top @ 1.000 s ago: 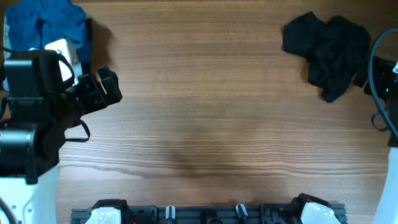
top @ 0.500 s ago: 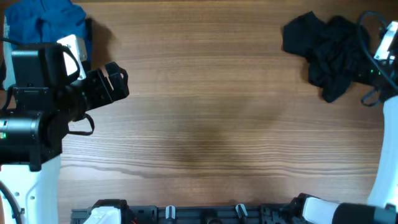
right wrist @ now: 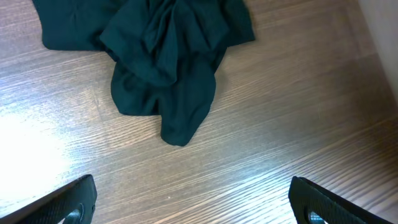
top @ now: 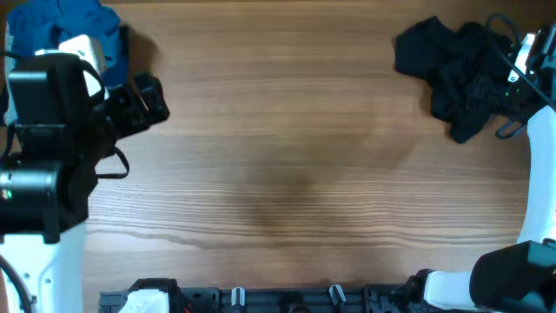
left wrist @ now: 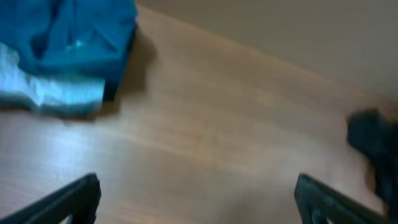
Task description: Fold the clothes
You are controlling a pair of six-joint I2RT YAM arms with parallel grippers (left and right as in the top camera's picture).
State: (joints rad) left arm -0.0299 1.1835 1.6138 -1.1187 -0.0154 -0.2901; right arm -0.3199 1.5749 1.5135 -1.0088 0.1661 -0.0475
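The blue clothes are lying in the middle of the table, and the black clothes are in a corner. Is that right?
Not quite. The blue clothes are not in the middle. They lie bunched up in the far left corner of the table, as the overhead view shows. The black clothes are in a corner, as you said: the far right one.
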